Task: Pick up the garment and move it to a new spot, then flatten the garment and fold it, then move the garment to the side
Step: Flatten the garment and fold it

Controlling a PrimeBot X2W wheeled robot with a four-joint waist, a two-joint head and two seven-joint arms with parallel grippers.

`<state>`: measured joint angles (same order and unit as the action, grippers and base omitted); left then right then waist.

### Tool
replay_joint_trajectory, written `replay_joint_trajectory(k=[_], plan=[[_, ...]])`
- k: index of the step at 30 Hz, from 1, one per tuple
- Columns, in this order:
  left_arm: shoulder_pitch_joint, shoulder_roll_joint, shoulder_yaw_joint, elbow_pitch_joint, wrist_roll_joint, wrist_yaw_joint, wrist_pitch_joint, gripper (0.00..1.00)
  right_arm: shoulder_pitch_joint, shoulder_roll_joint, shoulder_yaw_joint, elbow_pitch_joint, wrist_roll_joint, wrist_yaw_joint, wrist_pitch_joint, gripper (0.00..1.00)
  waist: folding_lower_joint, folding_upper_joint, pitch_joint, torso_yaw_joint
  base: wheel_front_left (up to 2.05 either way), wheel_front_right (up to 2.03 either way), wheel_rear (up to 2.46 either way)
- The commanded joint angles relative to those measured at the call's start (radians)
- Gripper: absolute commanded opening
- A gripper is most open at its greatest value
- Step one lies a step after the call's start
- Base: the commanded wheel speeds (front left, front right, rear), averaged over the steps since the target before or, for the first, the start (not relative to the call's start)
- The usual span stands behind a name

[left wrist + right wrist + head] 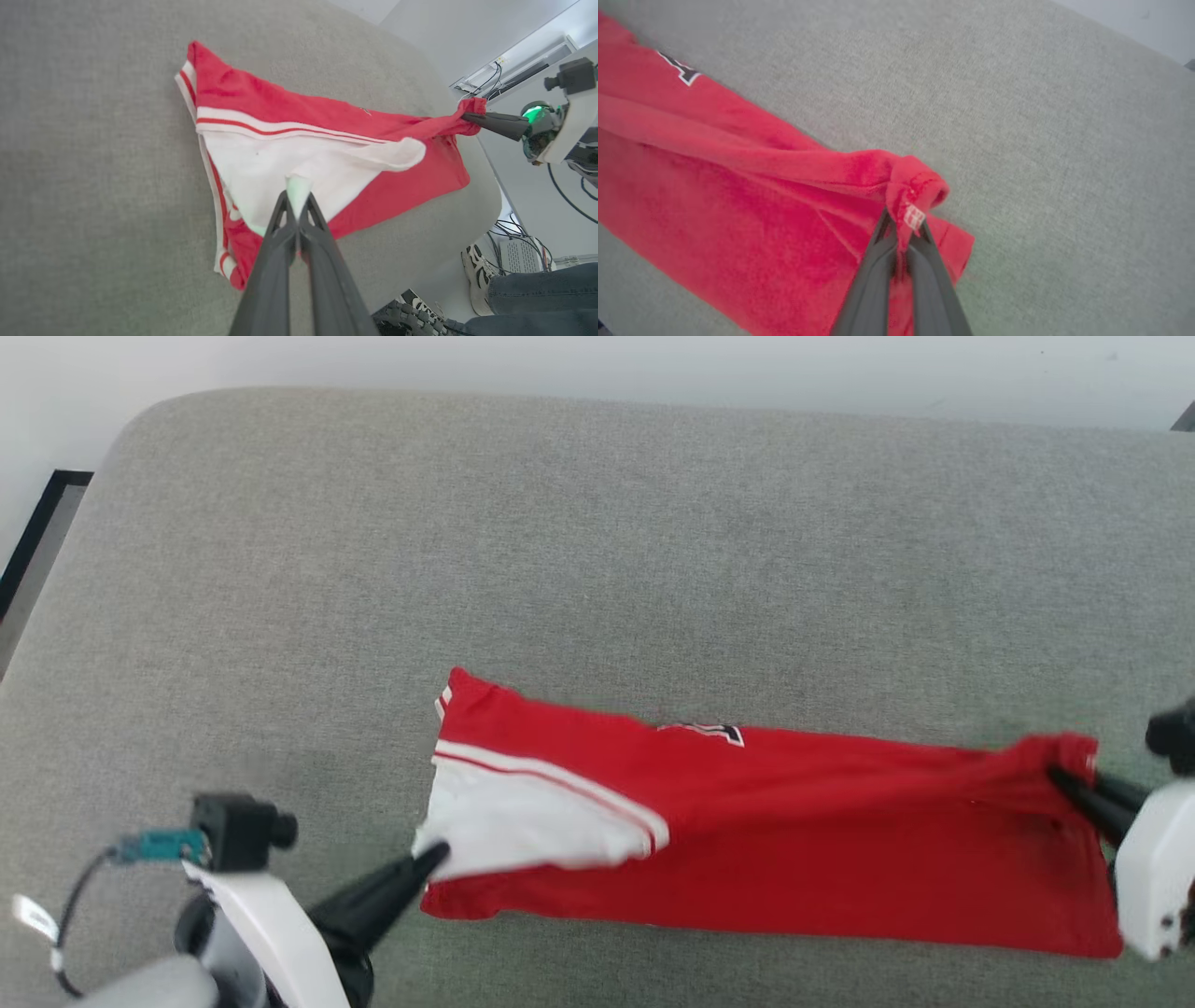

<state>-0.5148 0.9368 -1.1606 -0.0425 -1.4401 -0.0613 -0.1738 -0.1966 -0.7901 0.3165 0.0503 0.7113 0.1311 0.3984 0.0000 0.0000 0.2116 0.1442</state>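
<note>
Nearest to the head camera stands the left gripper [434, 852], low at the left. Its two long dark fingers [273, 261] are pressed together on a small peak of white cloth. This cloth belongs to the red sleeveless jersey [794, 831] of thin soft material, with a white panel [299, 158] and white-and-red striped trim. The jersey lies as a long band on the near part of the grey cloth-covered desk [560, 523]. At its other end the right gripper [1060, 775] pinches a bunched red corner, next to a little white tag [915, 216]; its fingers are closed on the cloth too.

I think the two ends are held like this so that the cloth is drawn tight between them. A ridge of tension runs from the right corner toward the middle, and both pinched parts seem a little lifted while the middle rests on the desk. It looks like a pull for flattening, or the start of a fold, but I cannot say which.

Several things are hard to read. Of the black, white-outlined lettering [709, 732] a small piece peeks out at the far edge, and the rest is turned under. How many layers the band has, I cannot tell. Most of the right arm is cut off by the picture edge. Beside the desk, the left wrist view shows a white shoe [476, 273] and a leg in blue jeans [537, 289] of a person, cut off as well.
</note>
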Motion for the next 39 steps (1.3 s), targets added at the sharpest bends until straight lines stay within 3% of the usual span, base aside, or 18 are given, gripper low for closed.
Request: replay_joint_trajectory(k=[1,8,18,19,20,21,22,24,25,34,39], plan=[[0.021,-0.009,-0.003,-0.008,-0.005,0.005,-0.014,0.0,0.047,0.03,-0.024,-0.025,-0.011,-0.001,0.02,0.0,0.0,0.0,0.0,-0.001,0.0,0.0,0.0],[0.044,-0.076,-0.025,0.094,-0.028,-0.02,-0.003,0.0,0.149,0.148,-0.126,-0.06,-0.055,-0.001,0.07,0.0,0.0,0.0,0.01,0.005,0.0,0.0,0.0],[0.019,-0.193,-0.043,0.333,-0.012,-0.06,-0.011,0.0,0.092,0.2,-0.116,0.049,-0.095,-0.001,0.055,0.0,0.0,0.0,0.027,-0.006,0.0,0.0,0.0],[0.016,-0.201,-0.046,0.347,-0.004,-0.06,-0.014,0.0,0.087,0.205,-0.113,0.052,-0.084,-0.001,0.047,0.13,0.0,0.0,0.028,-0.007,0.0,0.0,0.0],[0.014,-0.207,-0.045,0.359,-0.004,-0.063,-0.016,0.06,0.083,0.21,-0.115,0.055,-0.076,-0.001,0.042,0.38,0.0,0.0,0.028,-0.008,0.0,0.0,0.0],[0.013,-0.213,-0.042,0.369,-0.004,-0.065,-0.027,0.22,0.083,0.21,-0.117,0.056,-0.07,-0.001,0.038,0.78,0.0,0.0,0.028,-0.009,0.0,0.0,0.0],[0.012,-0.219,-0.037,0.375,-0.001,-0.066,-0.036,0.49,0.084,0.207,-0.119,0.054,-0.065,-0.001,0.038,1.0,0.0,0.0,0.027,-0.01,0.0,0.0,0.0],[0.02,-0.228,-0.024,0.38,0.001,-0.069,-0.054,0.96,0.091,0.202,-0.127,0.041,-0.056,-0.001,0.039,1.0,0.0,0.0,0.024,-0.011,0.0,0.0,0.0],[0.027,-0.23,-0.014,0.381,-0.001,-0.068,-0.062,1.0,0.1,0.206,-0.136,0.035,-0.045,-0.001,0.046,1.0,0.0,0.0,0.021,-0.011,0.0,0.0,0.0],[0.116,-0.243,0.096,0.342,-0.007,-0.07,-0.091,1.0,0.166,0.218,-0.244,-0.015,0.009,-0.001,0.148,1.0,0.0,0.0,-0.022,0.005,0.0,0.0,0.0],[0.191,-0.298,0.269,0.362,0.067,-0.069,-0.092,1.0,0.205,0.235,-0.313,0.012,-0.01,-0.001,0.22,1.0,0.0,0.0,-0.036,0.033,0.0,0.0,0.0]])
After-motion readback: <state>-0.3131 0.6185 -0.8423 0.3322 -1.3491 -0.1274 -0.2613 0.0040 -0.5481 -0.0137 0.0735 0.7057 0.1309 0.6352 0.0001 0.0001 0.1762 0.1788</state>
